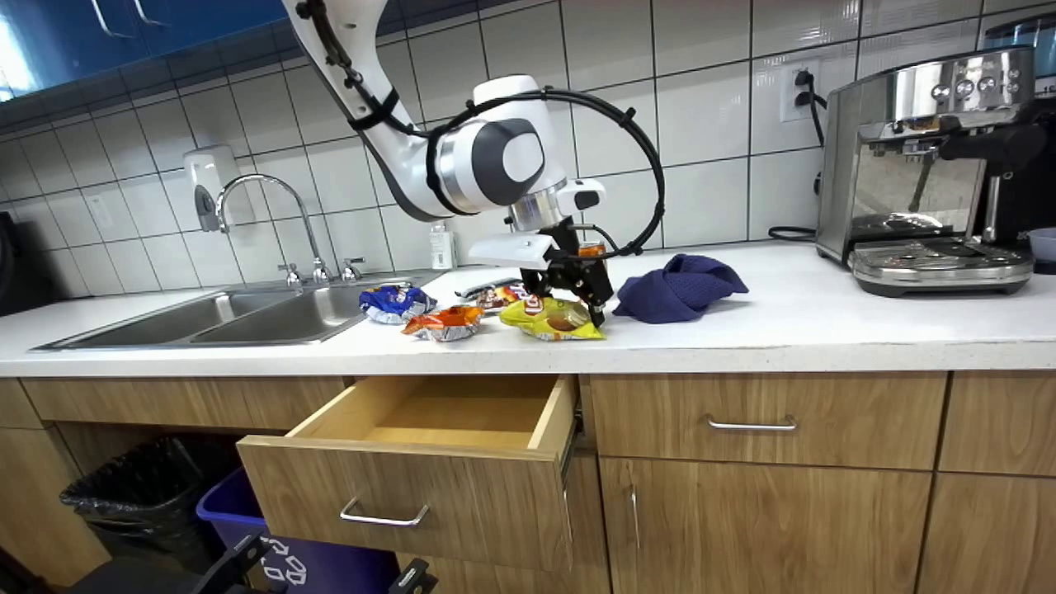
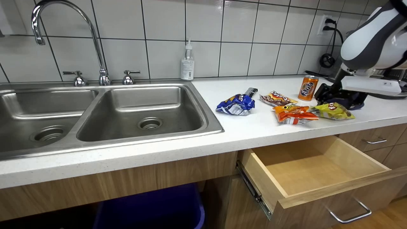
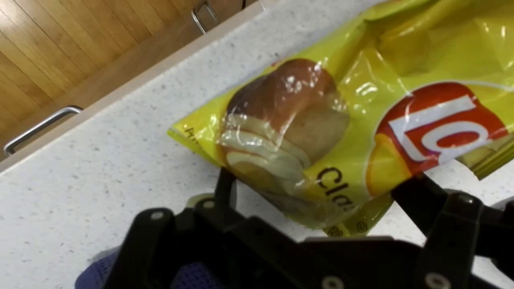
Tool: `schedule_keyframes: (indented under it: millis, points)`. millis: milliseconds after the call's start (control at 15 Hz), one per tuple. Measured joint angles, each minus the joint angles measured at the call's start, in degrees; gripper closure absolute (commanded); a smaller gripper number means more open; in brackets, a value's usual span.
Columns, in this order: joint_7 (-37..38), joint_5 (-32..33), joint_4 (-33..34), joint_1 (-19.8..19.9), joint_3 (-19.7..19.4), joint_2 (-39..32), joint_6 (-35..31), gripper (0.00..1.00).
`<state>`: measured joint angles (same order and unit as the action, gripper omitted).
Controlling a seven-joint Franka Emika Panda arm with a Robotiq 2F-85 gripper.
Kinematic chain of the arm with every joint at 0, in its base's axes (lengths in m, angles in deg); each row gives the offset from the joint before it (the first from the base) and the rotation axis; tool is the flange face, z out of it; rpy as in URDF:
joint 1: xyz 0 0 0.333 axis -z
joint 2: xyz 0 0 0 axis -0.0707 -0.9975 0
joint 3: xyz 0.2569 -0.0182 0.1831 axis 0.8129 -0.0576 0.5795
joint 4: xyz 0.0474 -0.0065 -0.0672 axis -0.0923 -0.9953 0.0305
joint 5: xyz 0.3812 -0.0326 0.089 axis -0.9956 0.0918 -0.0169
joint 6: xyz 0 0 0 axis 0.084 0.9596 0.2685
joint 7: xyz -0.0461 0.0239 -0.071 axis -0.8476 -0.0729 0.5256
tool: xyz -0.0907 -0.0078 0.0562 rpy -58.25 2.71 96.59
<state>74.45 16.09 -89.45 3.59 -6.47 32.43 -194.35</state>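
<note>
On wht ctr (image 1: 792, 318), yel. bag (image 3: 353, 120), tiled wall (image 1: 701, 124)

Countertop (image 1: 825, 330), white, speckled, with steel double sink (image 2: 90, 114) let in. Lying on it, I see: blue packet (image 2: 236, 105), crumpled; brown packet (image 2: 277, 98); orange packet (image 2: 294, 114); yellow chip bag (image 1: 551, 319), just beside the last; dark blue cloth (image 1: 681, 289), bunched. Standing: orange Fanta can (image 2: 308, 88); steel espresso machine (image 1: 920, 186).
</note>
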Motion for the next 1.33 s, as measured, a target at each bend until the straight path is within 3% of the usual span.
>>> schedule_keyframes:
  millis: [1333]
  points:
    - [-3.81, 0.13, -10.43, -0.69, 0.89, 8.04, 1.62, 0.0]
